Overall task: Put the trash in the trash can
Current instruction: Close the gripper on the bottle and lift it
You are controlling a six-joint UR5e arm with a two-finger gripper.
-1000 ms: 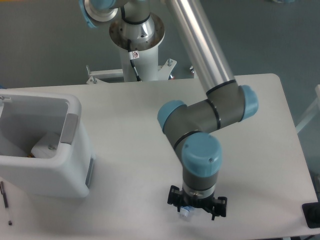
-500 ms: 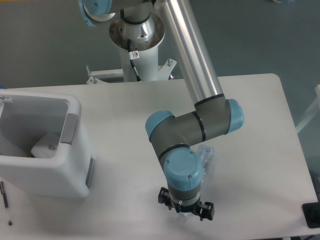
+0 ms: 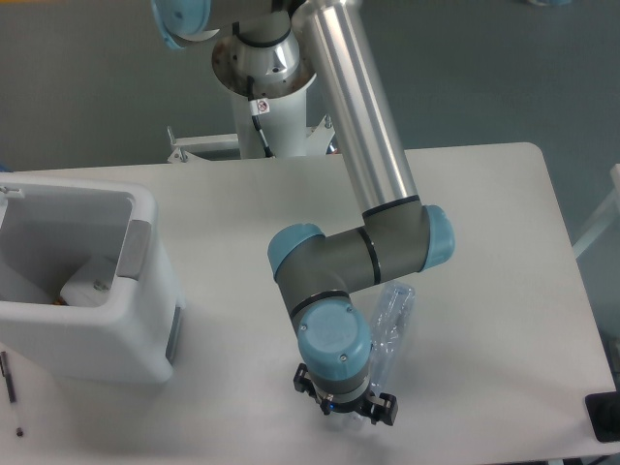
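Note:
The trash in view is a clear bluish plastic bottle [image 3: 392, 325], slanting from beside my wrist down toward the fingers. My gripper [image 3: 345, 408] points down near the table's front edge and looks shut on the bottle's lower end, which the wrist largely hides. The trash can [image 3: 145, 291], a large white bin with grey handle panels, stands at the left edge of the table, well to the left of the gripper. Inside it lies a white lump [image 3: 89, 284], possibly the paper wad.
The arm's base [image 3: 263, 68] rises behind the table's far edge. A thin dark pen-like object [image 3: 8, 378] lies in front of the bin at the left. A black object [image 3: 604, 417] sits off the table's front right corner.
The gripper has moved left along the front of the table, toward the bin. The forearm swung left with it and uncovered the bottle beside the wrist.

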